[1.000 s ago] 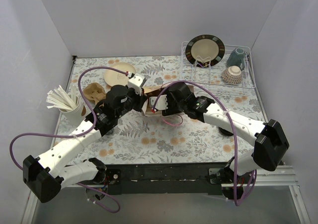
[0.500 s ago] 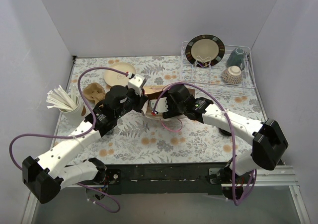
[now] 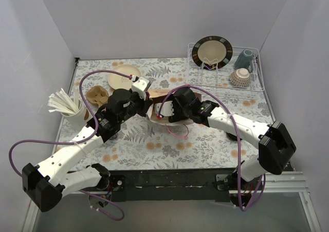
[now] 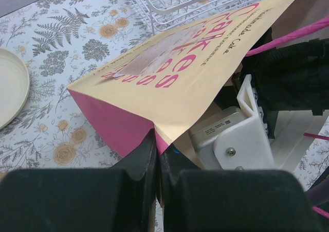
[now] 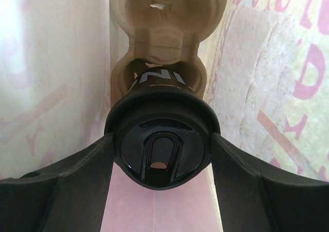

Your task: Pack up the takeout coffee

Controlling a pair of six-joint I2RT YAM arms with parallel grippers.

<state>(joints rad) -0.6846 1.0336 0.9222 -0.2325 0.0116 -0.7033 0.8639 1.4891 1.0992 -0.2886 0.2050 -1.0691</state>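
The bag (image 4: 169, 72) stands upright in the middle of the table (image 3: 154, 142), open mouth up, cream with pink lettering, pink on its side fold. In the left wrist view its mouth opens toward the lower right of the frame.

The left gripper (image 4: 156, 144) is pinched tight on the bag's lip at the bottom centre of that view, the paper caught between the two dark fingers (image 4: 136, 157).

The right arm reaches into the mouth from the right. From overhead only its wrist shows, in the centre of the frame beside the left arm's; the fingers are hidden inside the bag.

The right wrist view looks down the inside of the bag. The coffee (image 5: 160, 157) sits in the centre of that frame, its round black lid facing the camera and white lettering on the cup wall just above it. The right gripper (image 5: 160, 138) stands wide with one finger pressed against each side of the lid, so it holds the coffee. The cup's far end rests in a pocket of a pulp carrier (image 5: 162, 31) that runs to the top of the frame, deeper in the bag.

Overhead, a wire rack (image 3: 226, 88) in the upper right holds a dark-rimmed plate (image 3: 212, 51), a teal cup (image 3: 245, 59) and a woven bowl (image 3: 240, 77). At the left are a cream plate (image 3: 123, 76), a second carrier (image 3: 96, 95) and a white cup of stirrers (image 3: 72, 111).
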